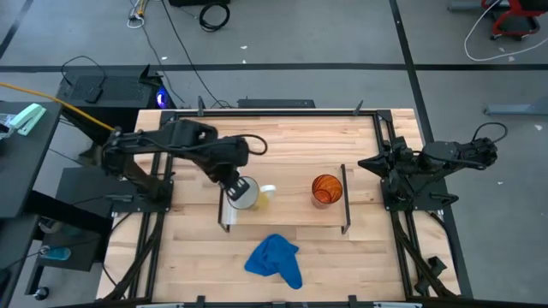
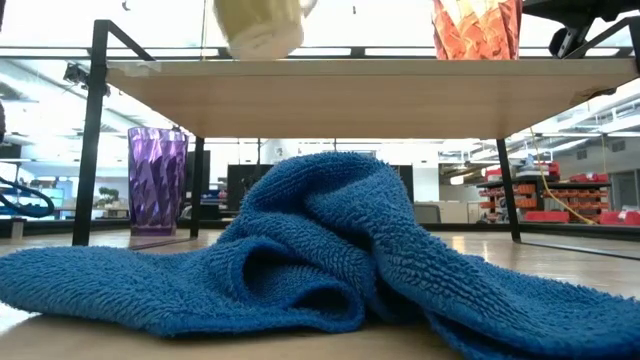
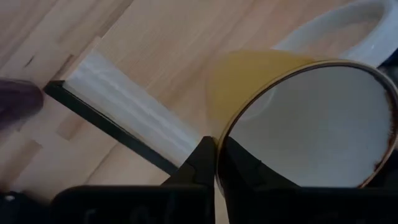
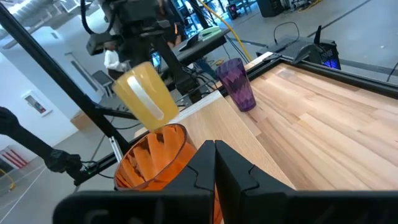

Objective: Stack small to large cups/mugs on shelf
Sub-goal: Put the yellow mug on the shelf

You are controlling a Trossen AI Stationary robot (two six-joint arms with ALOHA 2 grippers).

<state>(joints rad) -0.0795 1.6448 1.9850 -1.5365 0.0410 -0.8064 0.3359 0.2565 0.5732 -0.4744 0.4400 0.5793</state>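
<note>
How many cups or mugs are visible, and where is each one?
3. The yellowish mug is held by the left gripper above the shelf. The orange cup stands on the shelf. The purple cup stands on the table.

In the low view the white mug and orange cup were cut off by the top edge; the blue cloth hid the tabletop behind it. The purple cup was only a blur in the left wrist view.

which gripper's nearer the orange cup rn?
Right. The right gripper waits shut just off the shelf end where the orange cup stands. The left gripper is over the shelf's far end, shut on the mug rim.
</note>
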